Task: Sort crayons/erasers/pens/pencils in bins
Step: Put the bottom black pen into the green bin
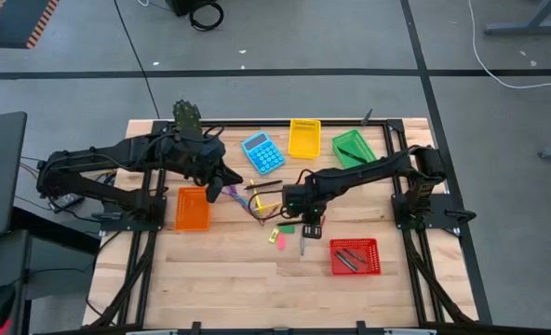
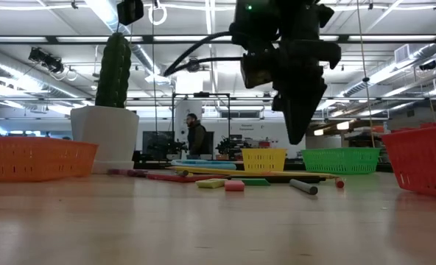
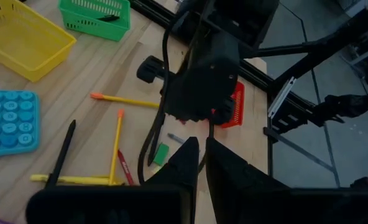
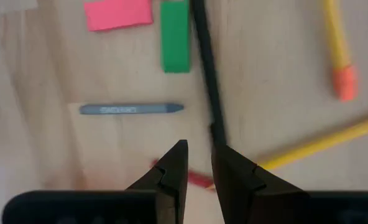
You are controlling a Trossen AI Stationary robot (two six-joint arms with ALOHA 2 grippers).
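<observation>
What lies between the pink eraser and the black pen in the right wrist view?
A green eraser lies between the pink eraser and the black pen, shown in the right wrist view.

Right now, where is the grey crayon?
In the right wrist view, the grey crayon lies on the wood beside the black pen, just below the pink eraser and green eraser.

A: The table [image 1: 220, 279] looks like pale wood planks with a smooth matt finish. The red bin [image 1: 355, 257] at about five o'clock is plastic mesh, as is the orange bin [image 1: 192, 209] at nine.

B: The calculator [image 1: 262, 153] near twelve looks like smooth blue plastic. The pink eraser [image 4: 118, 14] and green eraser [image 4: 174, 36] seem matt and rubbery. The grey crayon [image 4: 131, 109] has a paper wrapper.
</observation>
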